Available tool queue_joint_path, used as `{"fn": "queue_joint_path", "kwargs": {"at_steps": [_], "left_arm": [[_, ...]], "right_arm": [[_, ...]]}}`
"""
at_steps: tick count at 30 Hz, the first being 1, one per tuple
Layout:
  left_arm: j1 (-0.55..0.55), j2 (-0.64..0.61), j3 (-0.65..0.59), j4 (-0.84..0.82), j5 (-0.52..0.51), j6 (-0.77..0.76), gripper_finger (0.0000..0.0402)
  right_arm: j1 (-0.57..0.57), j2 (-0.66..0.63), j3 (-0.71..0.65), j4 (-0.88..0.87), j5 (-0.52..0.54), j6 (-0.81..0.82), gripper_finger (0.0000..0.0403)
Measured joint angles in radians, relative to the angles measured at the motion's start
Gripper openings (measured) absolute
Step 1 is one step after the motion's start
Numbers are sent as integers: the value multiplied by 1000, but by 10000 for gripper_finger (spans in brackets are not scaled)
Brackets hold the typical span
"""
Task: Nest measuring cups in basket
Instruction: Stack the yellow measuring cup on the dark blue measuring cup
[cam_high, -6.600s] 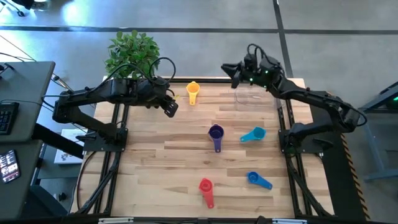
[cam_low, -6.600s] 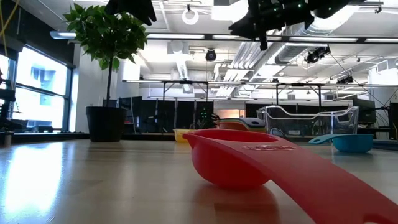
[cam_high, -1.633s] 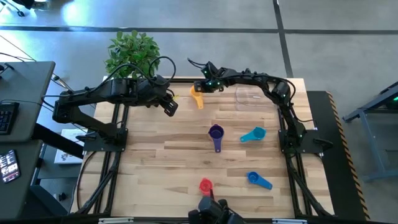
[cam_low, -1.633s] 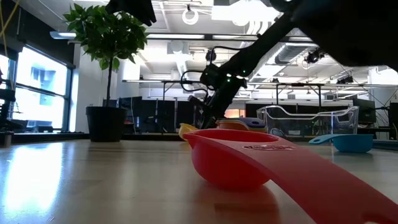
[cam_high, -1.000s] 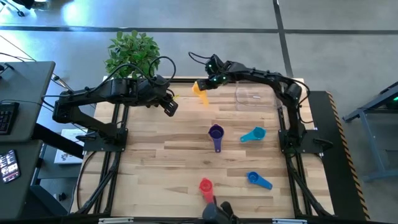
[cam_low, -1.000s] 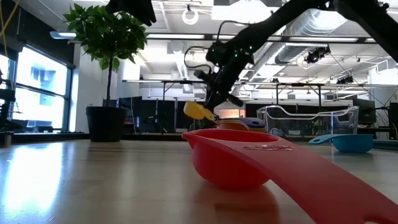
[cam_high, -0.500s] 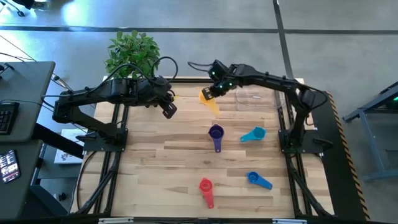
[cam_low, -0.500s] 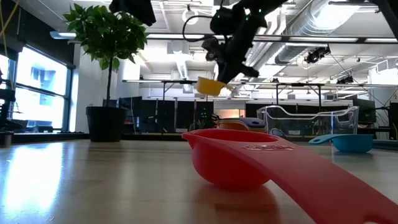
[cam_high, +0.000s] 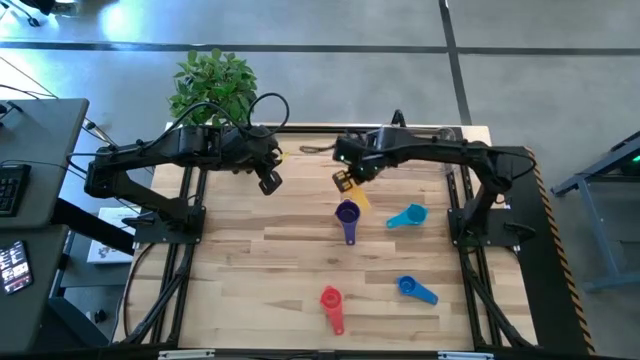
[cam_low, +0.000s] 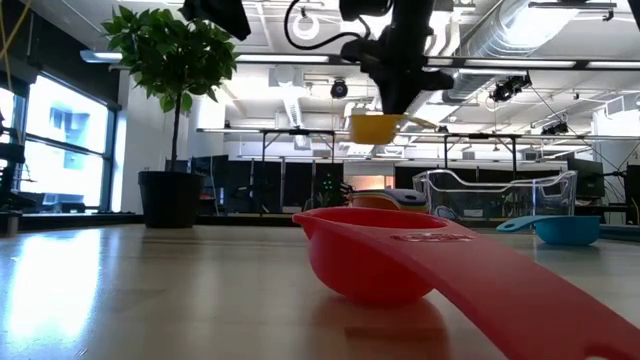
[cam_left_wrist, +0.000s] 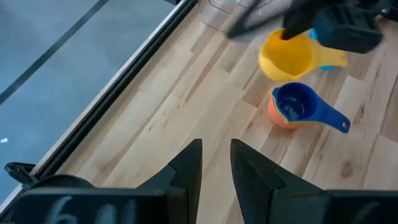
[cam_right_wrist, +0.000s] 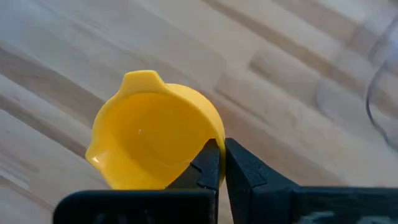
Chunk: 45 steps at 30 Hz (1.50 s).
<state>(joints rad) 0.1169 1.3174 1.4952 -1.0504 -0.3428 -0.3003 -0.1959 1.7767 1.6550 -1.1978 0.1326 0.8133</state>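
Yellow cup (cam_right_wrist: 149, 127) — right claw (cam_right_wrist: 217, 158) grips.

I log a yellow measuring cup (cam_right_wrist: 152, 127), a purple cup (cam_high: 347, 213), a light blue cup (cam_high: 409, 216), a blue cup (cam_high: 408, 286) and a red cup (cam_low: 380, 250). In my left wrist view the purple cup sits in an orange cup (cam_left_wrist: 278, 118). I note the clear basket (cam_low: 492, 195), a pale wood-plank table (cam_high: 260, 260) with black frame, black arms, and a green-leaved plant (cam_low: 172, 55) in a black pot (cam_low: 170, 198)
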Motion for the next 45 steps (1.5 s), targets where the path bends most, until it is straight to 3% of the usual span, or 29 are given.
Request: {"fn": "queue_joint_path", "kwargs": {"at_steps": [12,23,35,39,45], "left_arm": [[0,0,0,0,4,3,76],[-1,0,0,0,27,-2,76],[-1,0,0,0,27,-3,76],[-1,0,0,1,27,-2,76],[-1,0,0,1,26,-2,76]], "right_arm": [[127,-51,-1,-211,122,188,0],[114,-148,-2,-337,239,252,0],[93,-447,-440,9,196,426,0],[110,-513,-499,77,182,513,0],[131,-491,-506,193,136,556,0]]}}
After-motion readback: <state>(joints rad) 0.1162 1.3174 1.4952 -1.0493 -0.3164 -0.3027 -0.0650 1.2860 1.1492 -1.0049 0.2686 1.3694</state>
